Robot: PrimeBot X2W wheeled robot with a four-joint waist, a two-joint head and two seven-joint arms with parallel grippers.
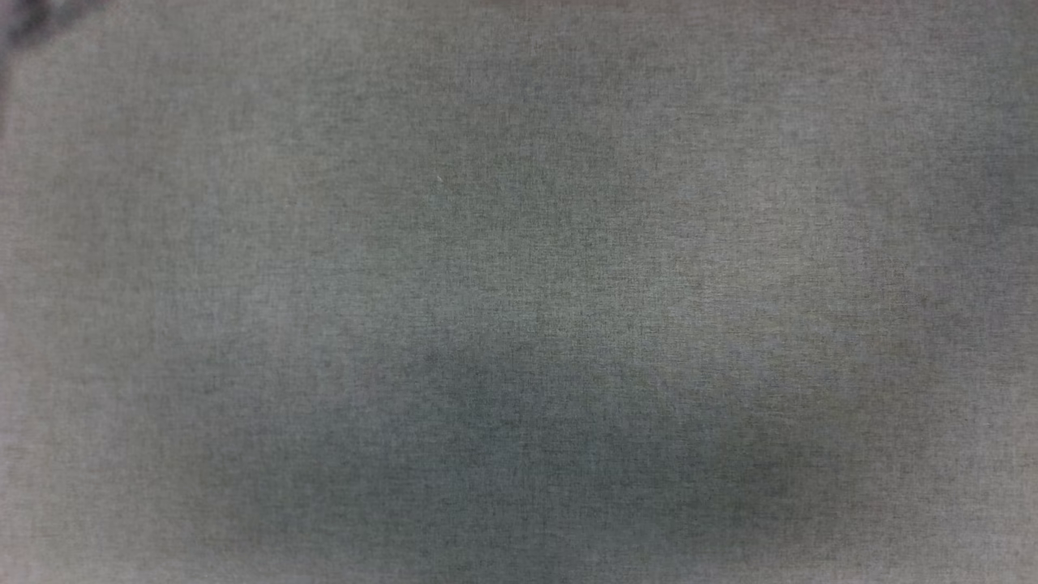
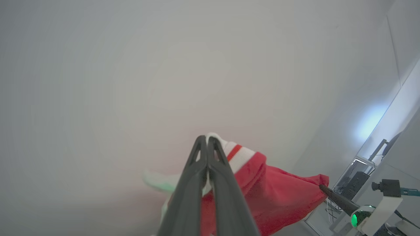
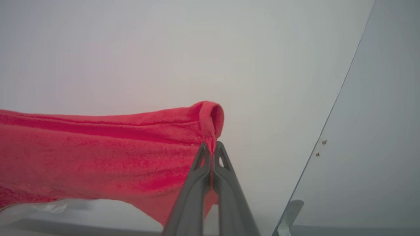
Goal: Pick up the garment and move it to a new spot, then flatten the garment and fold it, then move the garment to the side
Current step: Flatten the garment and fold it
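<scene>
The garment is red with a white, red-striped trim, and it hangs in the air stretched between my two grippers. My left gripper is shut on the white striped trim. In the left wrist view my right gripper pinches the red far corner. In the right wrist view the garment spreads leftward as a taut red sheet, and my right gripper is shut on its rolled red hem. The lettering is hidden.
A grey woven surface lies below the head camera. Behind the garment is a plain white wall. A pale panel edge runs at the right. Equipment with a green light stands at the lower right.
</scene>
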